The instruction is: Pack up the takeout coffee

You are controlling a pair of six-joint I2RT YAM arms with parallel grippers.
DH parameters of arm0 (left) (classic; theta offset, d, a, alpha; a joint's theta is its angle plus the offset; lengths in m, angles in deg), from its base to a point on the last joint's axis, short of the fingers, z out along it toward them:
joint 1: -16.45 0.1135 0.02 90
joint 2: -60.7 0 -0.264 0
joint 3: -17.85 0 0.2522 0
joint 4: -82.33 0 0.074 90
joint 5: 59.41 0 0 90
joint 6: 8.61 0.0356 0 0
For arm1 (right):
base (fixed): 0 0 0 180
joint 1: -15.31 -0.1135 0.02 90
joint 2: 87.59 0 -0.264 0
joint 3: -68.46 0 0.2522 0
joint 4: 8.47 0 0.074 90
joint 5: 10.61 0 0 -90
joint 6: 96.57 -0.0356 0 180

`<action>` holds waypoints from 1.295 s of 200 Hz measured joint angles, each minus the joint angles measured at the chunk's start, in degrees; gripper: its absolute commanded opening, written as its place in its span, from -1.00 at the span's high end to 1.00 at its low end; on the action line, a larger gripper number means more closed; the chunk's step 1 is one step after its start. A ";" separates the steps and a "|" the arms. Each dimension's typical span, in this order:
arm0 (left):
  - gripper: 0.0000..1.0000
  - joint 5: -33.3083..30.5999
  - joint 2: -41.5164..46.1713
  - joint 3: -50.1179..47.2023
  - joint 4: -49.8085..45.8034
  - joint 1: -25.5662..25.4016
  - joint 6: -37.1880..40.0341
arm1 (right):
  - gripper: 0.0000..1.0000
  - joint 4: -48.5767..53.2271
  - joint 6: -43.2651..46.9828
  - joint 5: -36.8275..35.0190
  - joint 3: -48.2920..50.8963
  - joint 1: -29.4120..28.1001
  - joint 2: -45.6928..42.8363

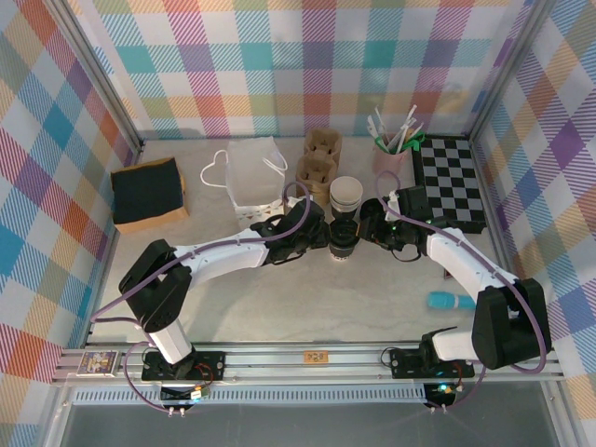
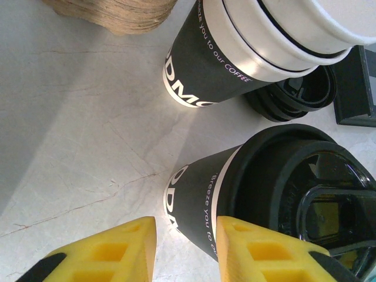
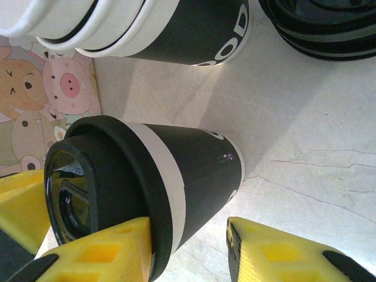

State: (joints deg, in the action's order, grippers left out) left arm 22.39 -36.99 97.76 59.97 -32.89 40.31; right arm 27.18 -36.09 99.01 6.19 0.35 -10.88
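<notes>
2 grippers crowd the takeout coffee (image 1: 343,244) from above, so I mostly see its black lid, which hides the contents. It stands on the table (image 1: 279,298) just in front of the stack of lidless cups (image 1: 345,194). Big lettering's cut off; small print reads "Breeze you to", and the stack says "to our COFFEE". Left gripper (image 2: 187,235) is part open near the cup's lid. Right gripper (image 3: 188,235) is part open beside it, 1 finger clear.
</notes>
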 measured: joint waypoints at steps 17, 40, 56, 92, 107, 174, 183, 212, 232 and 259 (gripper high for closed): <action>0.35 0.00 -0.20 0.00 0.09 0.04 0.00 | 0.21 -0.02 0.00 0.00 0.00 0.02 0.13; 0.35 0.00 -0.20 0.00 0.13 0.04 0.00 | 0.21 -0.04 0.00 0.13 0.00 0.02 0.35; 0.34 -0.02 -0.17 0.00 0.13 0.04 0.00 | 0.21 -0.04 0.00 0.13 0.04 0.02 0.39; 0.33 0.31 0.92 -0.48 0.59 0.04 0.00 | 0.21 -0.02 0.00 0.37 0.07 0.00 0.39; 0.33 0.72 1.46 -0.48 1.25 0.07 0.00 | 0.21 -0.02 0.00 0.39 0.09 0.00 0.39; 0.32 2.45 2.40 -1.84 3.58 0.15 -0.02 | 0.21 -0.02 0.00 0.57 0.09 0.00 0.39; 0.32 2.82 2.40 -1.84 4.20 0.17 -0.02 | 0.21 -0.02 0.02 0.57 0.09 0.00 0.39; 0.32 3.63 2.40 -1.84 5.46 0.17 -0.02 | 0.20 -0.02 0.02 0.59 0.09 0.00 0.42; 0.32 4.13 2.40 -1.84 5.75 0.28 -0.02 | 0.21 -0.02 0.02 0.61 0.09 0.00 0.42; 0.32 4.76 2.40 -1.90 6.21 0.76 -0.46 | 0.21 -0.02 0.02 0.81 0.09 0.00 0.50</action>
State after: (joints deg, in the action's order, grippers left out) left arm 27.15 -34.58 95.86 66.18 -32.12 39.86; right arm 27.16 -36.06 99.82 6.28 0.35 -10.38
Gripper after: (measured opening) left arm 0.340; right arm 0.396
